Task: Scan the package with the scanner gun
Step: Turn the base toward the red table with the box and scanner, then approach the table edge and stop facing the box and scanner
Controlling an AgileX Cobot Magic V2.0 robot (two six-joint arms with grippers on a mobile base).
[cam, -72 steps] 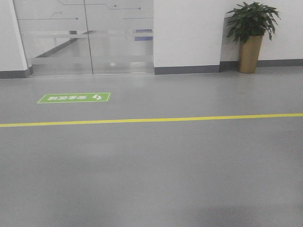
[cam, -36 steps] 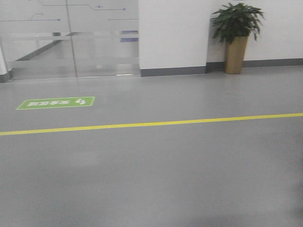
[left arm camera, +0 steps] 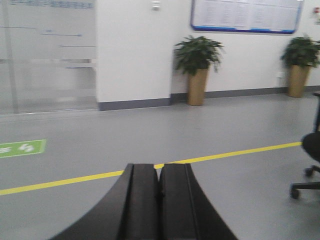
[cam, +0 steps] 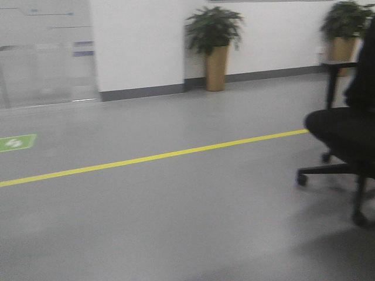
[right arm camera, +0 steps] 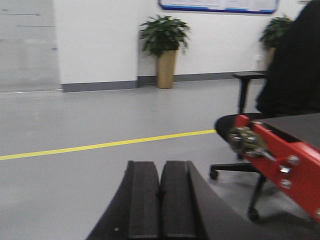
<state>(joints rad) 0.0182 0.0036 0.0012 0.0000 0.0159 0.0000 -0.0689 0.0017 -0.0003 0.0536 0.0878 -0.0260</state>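
Note:
No package and no scanner gun show in any view. My left gripper (left arm camera: 159,169) is shut and empty, its black fingers pressed together, pointing out over the grey floor. My right gripper (right arm camera: 160,166) is also shut and empty, held level above the floor. Neither gripper shows in the front view.
A yellow floor line (cam: 146,158) crosses the grey floor. A black office chair (cam: 345,140) stands at the right. A red bracket on a dark table edge (right arm camera: 280,155) is close at the right. Potted plants (cam: 214,47) stand by the white wall; glass doors (cam: 41,52) far left.
The front view has swung to the right: the green floor sign and glass doors slid to the left edge, and the chair and a second plant came into view.

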